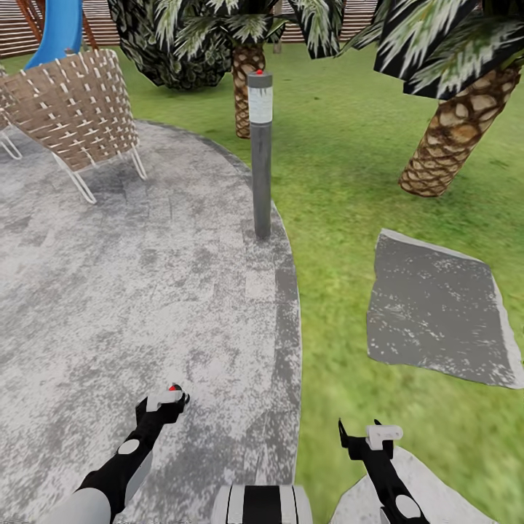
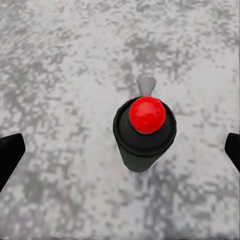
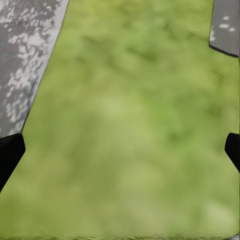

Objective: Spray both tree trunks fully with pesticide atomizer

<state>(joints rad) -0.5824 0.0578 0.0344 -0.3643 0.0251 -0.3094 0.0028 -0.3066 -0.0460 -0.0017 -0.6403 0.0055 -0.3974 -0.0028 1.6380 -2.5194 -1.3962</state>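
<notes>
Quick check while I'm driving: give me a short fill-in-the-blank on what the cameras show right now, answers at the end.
1. The dark can seen between the left gripper's spread fingers has a round ____ cap.
2. The can stands on grey ____, not on grass.
3. The right gripper hangs over the ____, with nothing between its fingers.
4. The grey bollard light stands at the edge of the paving, in front of a scaly brown ____ trunk.

Missing words: red; paving; grass; palm
</notes>
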